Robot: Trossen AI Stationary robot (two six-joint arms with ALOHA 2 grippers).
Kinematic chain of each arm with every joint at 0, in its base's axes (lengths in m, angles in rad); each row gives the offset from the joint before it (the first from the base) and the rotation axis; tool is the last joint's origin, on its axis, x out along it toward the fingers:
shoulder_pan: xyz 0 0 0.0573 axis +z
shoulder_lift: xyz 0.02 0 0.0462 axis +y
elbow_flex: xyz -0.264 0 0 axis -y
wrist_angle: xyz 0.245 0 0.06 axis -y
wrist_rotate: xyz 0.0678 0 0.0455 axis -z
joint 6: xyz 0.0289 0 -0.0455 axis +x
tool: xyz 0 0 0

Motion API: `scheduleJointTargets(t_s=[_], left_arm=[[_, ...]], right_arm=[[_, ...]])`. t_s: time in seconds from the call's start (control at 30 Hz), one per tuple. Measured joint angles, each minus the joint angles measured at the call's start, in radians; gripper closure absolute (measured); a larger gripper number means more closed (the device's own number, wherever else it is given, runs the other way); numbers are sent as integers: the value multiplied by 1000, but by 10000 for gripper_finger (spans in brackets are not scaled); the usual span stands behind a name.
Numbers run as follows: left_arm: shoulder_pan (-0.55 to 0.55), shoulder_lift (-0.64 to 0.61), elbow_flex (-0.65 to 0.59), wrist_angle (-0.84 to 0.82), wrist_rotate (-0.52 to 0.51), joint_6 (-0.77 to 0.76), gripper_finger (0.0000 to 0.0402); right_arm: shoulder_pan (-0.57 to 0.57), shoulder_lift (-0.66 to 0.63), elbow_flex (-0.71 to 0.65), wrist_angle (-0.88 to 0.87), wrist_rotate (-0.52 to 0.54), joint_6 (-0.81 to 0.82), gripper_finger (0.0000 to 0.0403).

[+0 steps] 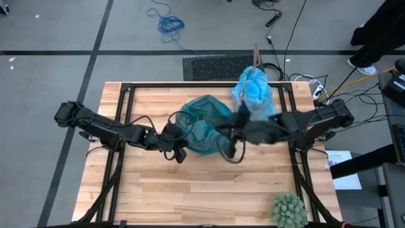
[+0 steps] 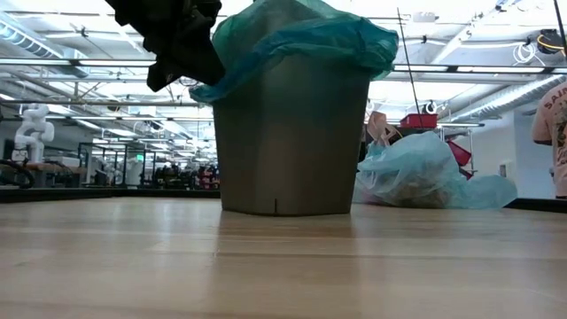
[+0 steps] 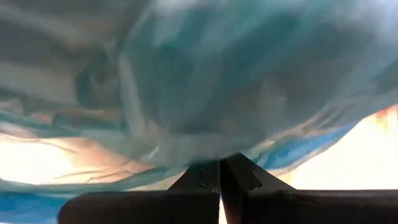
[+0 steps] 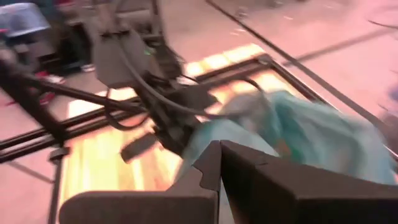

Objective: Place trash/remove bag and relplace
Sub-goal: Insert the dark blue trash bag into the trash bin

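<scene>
**Mia:** So, where is the bag (image 1: 255,92) now?

**Ben:** The pale blue bag is out of the bin (image 2: 292,142). It lies on the far side of the table (image 1: 209,190), behind the bin and a bit toward the right arm's side. It looks crinkly and puffy, bunched up at the top like it is full.

**Mia:** Can you see the trash?

**Ben:** No. I guess it is inside the blue bag, but I cannot tell from here.

**Mia:** And what is on the bin?

**Ben:** A darker teal-green bag (image 1: 205,120). It hangs over the rim of the bin and puffs up on top. It looks loose and wrinkly, not neat.

**Mia:** So what is left to do?

**Ben:** I think most of the job is done. The old bag is out and the new one is on. Maybe it only needs to be pushed down and tucked in.

**Mia:** What are the arms doing?

**Ben:** The left gripper (image 1: 179,147) is right at the near edge of the green bag. Its fingers (image 3: 205,177) are pressed together, with the green plastic just past the tips. I cannot tell if it pinches any. The right gripper (image 1: 226,136) is at the other side of the bin, and it is closed too, holding nothing that I can see.
</scene>
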State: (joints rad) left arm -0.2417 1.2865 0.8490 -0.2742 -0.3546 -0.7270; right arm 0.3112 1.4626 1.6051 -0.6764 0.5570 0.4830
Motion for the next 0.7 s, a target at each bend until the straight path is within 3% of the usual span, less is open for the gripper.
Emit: scheduleJointTargets(t_s=[0.2, 0.47, 0.7], left_arm=[[1, -8, 0, 95, -4, 0, 402], [-3, -8, 0, 109, 6, -1, 402], [-9, -8, 0, 96, 8, 3, 402]], right_arm=[[-169, 57, -2, 149, -283, -159, 403], [-304, 143, -2, 146, -561, -199, 403], [-319, 231, -2, 45, -617, -199, 403]])
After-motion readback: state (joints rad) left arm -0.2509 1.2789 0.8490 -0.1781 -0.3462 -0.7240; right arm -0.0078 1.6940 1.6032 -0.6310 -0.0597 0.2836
